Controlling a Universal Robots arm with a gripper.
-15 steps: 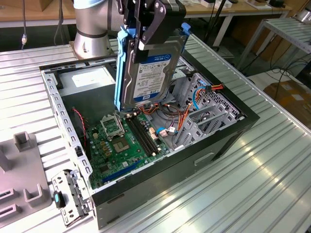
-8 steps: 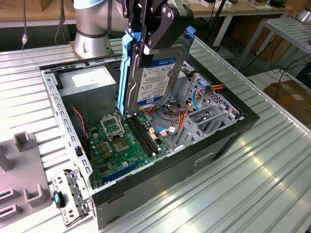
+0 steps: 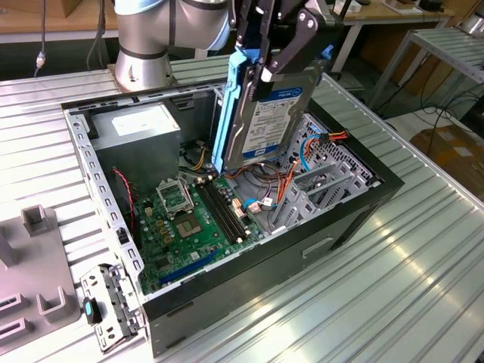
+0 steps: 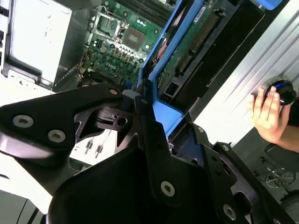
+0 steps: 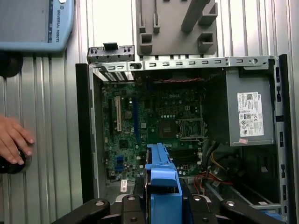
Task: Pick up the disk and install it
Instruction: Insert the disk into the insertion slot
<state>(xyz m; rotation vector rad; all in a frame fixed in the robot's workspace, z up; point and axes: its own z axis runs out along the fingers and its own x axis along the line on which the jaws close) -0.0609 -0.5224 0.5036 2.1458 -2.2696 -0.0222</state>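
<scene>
My gripper (image 3: 261,68) is shut on the disk (image 3: 268,113) and holds it on edge above the open computer case (image 3: 363,200), over the motherboard's far end. The disk has a dark metal body, a white and blue label and blue side rails. In the first wrist view a blue rail (image 5: 161,179) stands up between the black fingers (image 5: 133,207), with the case's inside beyond it. In the second wrist view the disk's circuit side (image 4: 191,51) and connector edge run away from the gripper (image 4: 149,112).
Inside the case are a green motherboard (image 3: 189,219), a grey power-supply box (image 3: 140,132), loose cables and a metal drive cage (image 3: 325,181). A grey fixture (image 3: 34,257) and a metal bracket (image 3: 110,302) lie beside the case. A person's hand (image 5: 11,142) rests on a black knob.
</scene>
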